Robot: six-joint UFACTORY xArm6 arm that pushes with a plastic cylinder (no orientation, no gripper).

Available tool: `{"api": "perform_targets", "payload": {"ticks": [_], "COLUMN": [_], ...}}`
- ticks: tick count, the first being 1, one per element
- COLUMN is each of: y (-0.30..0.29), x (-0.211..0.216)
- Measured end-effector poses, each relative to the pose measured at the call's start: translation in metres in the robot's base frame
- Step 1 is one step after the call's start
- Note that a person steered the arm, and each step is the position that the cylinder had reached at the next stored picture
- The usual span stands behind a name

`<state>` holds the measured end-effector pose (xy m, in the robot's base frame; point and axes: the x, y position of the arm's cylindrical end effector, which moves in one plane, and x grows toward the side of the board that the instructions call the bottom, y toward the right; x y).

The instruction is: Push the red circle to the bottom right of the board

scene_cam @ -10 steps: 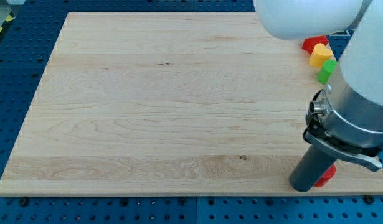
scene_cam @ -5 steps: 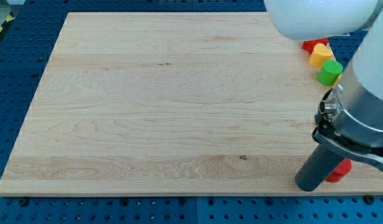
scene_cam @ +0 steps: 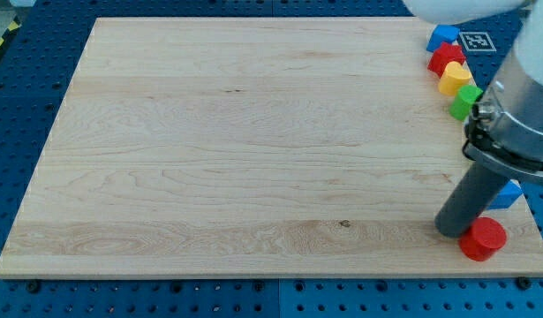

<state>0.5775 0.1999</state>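
Your tip [scene_cam: 451,231] rests just left of the red circle [scene_cam: 482,238], near the wooden board's [scene_cam: 236,150] bottom-right corner. There are no jaws, so nothing is gripped.

Wooden board [scene_cam: 209,132] on blue pegboard [scene_cam: 24,106]

Blocks crowd the board's [scene_cam: 253,159] right edge; my tip [scene_cam: 451,231] sits at its bottom right.

The red circle [scene_cam: 482,238] lies at the board's bottom-right corner, touching my tip, which stands at its 10 o'clock. A blue block [scene_cam: 508,193], partly hidden behind the rod, lies at the circle's 1 o'clock. At the view's top right, a second blue block [scene_cam: 442,36], a red block [scene_cam: 447,56], a yellow block [scene_cam: 454,78] and a green block [scene_cam: 465,100] run in a touching line toward 5 o'clock.
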Motion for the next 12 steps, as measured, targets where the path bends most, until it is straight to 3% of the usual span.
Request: {"api": "perform_targets", "payload": {"ticks": [7, 12], "y": [0.001, 0.025], "x": [0.041, 0.041]}}
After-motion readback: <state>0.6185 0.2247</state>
